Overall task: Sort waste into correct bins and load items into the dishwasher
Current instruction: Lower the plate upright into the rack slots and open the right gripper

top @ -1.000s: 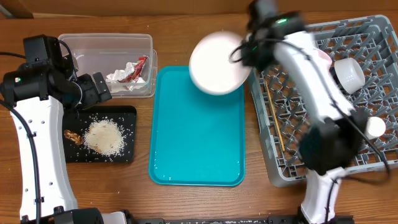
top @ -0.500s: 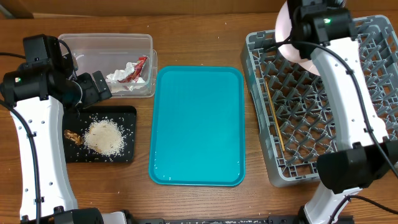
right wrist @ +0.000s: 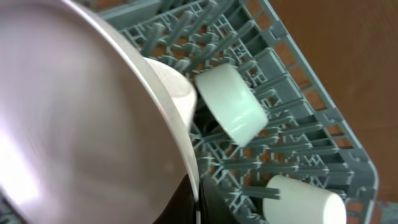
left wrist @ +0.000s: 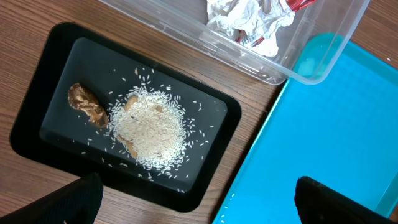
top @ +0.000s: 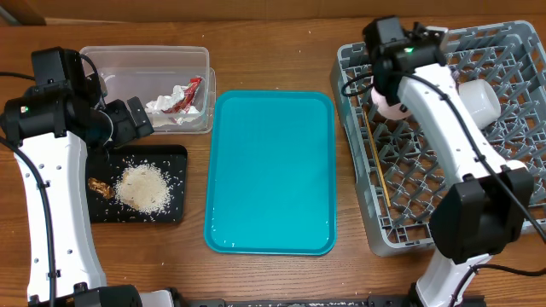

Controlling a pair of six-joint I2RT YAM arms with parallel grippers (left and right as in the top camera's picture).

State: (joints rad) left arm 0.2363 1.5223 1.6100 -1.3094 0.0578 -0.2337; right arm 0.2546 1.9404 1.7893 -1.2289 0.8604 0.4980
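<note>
While the left gripper hangs with jaws spread wide and empty over the near edge of the clear tub, its white forearm runs up the left side of the table and bends right at the wrist. In the tub lie the crumpled napkin and the red-and-white wrapper, whose print is too small to read. The black tray, just in front, holds rice grains and a brown scrap. The teal tray lies at centre. The right arm reaches across the dish rack to its far left part; the right gripper is clamped on the white plate, held on edge. Chopsticks, a bowl and a cup lie in the rack.
</note>
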